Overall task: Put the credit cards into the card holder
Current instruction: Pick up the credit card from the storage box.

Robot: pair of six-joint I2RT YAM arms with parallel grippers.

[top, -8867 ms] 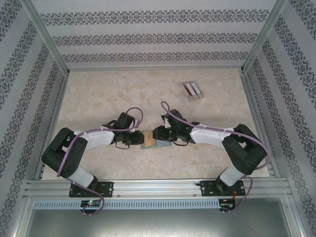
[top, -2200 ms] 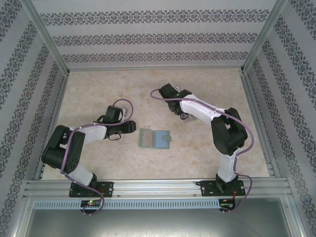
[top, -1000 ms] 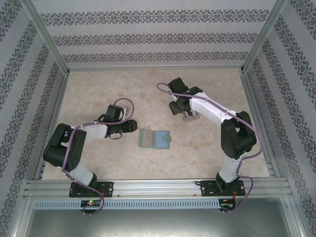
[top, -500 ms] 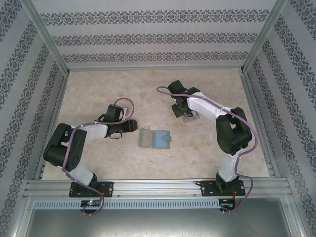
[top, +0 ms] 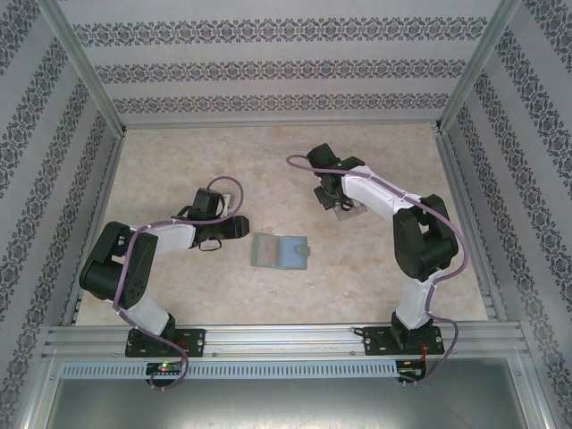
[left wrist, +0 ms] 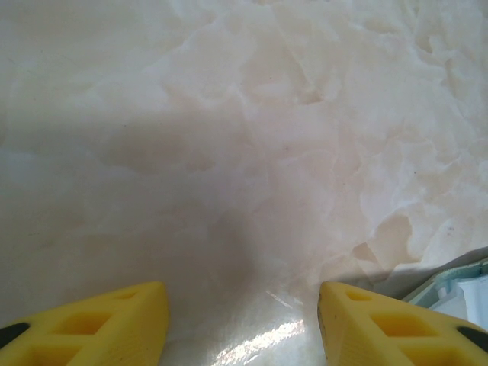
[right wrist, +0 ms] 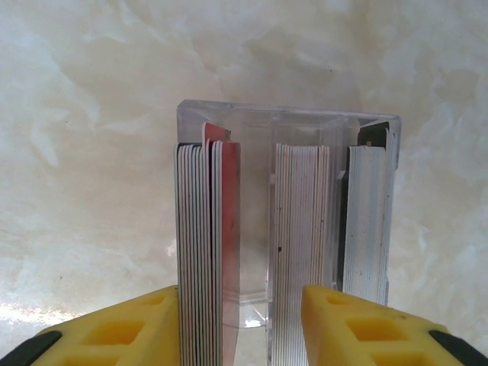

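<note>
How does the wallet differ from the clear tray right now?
The wallet lies flat and spread open; the tray is a clear box with cards standing on edge. The right gripper is at the tray; the left gripper hovers beside the wallet, over bare table. Both sit on the table.

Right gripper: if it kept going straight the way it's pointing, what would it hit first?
Most likely the credit cards standing on edge in the clear tray. The left stack lies between the right gripper's spread fingers, though depth is hard to judge.
</note>
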